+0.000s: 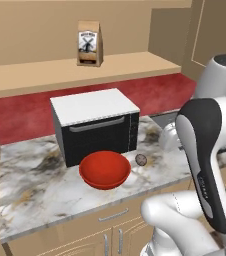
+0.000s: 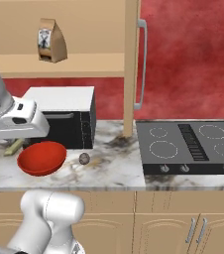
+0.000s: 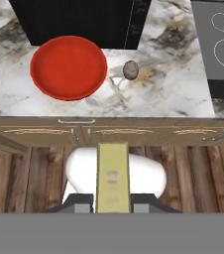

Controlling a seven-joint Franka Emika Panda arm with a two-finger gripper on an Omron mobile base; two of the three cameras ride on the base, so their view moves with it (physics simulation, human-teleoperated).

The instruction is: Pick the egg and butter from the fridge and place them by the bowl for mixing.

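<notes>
In the hand view my gripper is shut on the butter, a pale-yellow stick that points away between the fingertips, above the wooden floor in front of the counter cabinets. The red bowl sits on the marble counter just in front of the microwave. The mottled brown egg lies on the counter close to the bowl's right side, apart from it. The fridge is out of view.
A black-and-white microwave stands behind the bowl. A black stovetop is set into the counter to the right. A paper bag stands on the shelf above. Cabinet doors line the counter front.
</notes>
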